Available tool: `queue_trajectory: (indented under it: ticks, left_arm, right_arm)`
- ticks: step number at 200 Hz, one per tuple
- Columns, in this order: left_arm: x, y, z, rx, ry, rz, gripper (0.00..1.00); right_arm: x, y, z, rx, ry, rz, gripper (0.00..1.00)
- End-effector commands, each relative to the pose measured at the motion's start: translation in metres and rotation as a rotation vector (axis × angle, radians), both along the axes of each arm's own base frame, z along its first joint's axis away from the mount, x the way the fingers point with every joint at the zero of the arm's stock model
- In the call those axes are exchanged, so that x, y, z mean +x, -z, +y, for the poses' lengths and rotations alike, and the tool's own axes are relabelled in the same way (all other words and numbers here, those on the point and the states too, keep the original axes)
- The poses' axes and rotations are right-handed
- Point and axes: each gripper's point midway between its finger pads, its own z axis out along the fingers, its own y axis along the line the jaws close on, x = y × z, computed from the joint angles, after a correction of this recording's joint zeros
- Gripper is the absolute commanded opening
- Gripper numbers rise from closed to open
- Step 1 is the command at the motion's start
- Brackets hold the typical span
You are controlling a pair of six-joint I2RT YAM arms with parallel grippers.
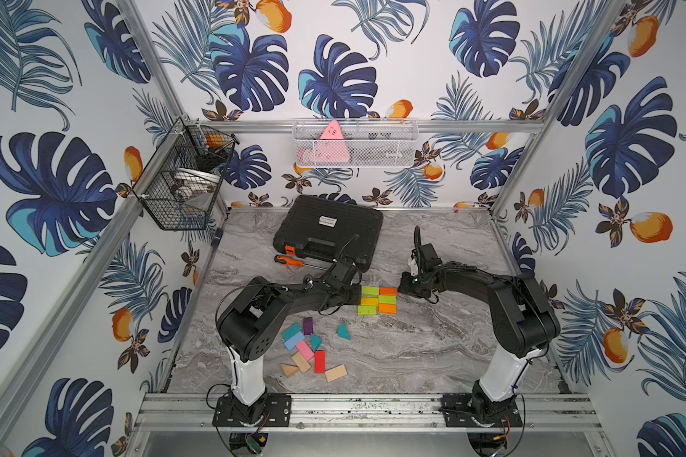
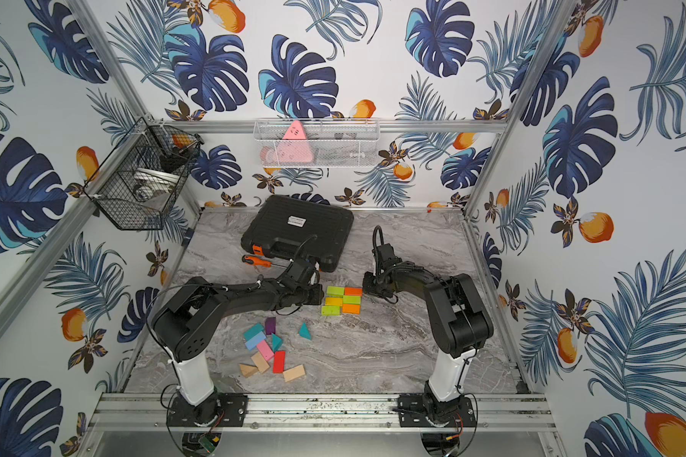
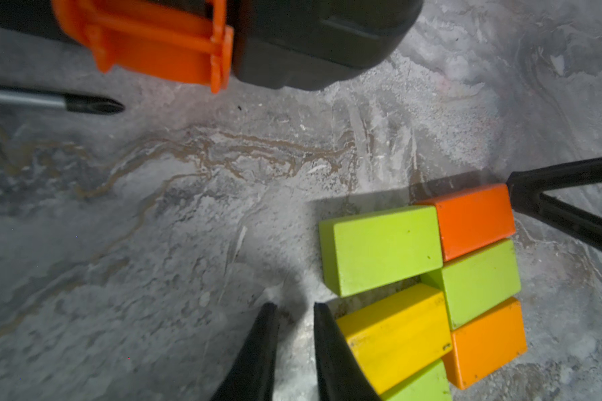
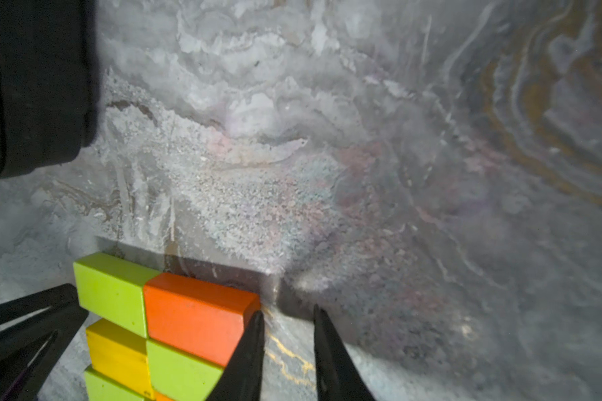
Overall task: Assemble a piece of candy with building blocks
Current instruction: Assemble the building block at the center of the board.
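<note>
bricks (image 1: 378, 300): six green/yellow/orange ones packed two-by-three mid-table, loose blocks (image 1: 305, 350) scattered nearby | left gripper (image 3: 294, 305): parted a crack, nothing held, laid against yellow brick (image 3: 393, 333) | right gripper (image 4: 287, 310): same, against orange brick (image 4: 195, 319) | probably being squeezed square

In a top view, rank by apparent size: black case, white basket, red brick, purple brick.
1. black case and white basket: about alike; the basket hangs nearer the camera, so no ranking between them.
2. red brick.
3. purple brick, slightly smaller.
</note>
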Motion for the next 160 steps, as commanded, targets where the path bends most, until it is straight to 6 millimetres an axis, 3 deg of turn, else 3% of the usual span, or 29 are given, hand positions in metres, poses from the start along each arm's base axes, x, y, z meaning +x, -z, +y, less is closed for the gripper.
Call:
queue_trajectory:
  ticks: [1, 50, 160]
  left_arm:
    - [-0.009, 0.014, 0.012, 0.063, -0.012, 0.055, 0.26]
    - [-0.009, 0.014, 0.016, 0.069, -0.022, 0.055, 0.26]
    - [-0.021, 0.022, 0.003, 0.010, 0.026, 0.074, 0.25]
  right_arm:
    - [-0.010, 0.005, 0.006, 0.009, -0.040, 0.036, 0.28]
    - [-0.011, 0.007, 0.011, 0.019, -0.054, 0.044, 0.27]
    - [-0.013, 0.008, 0.008, 0.008, -0.046, 0.046, 0.27]
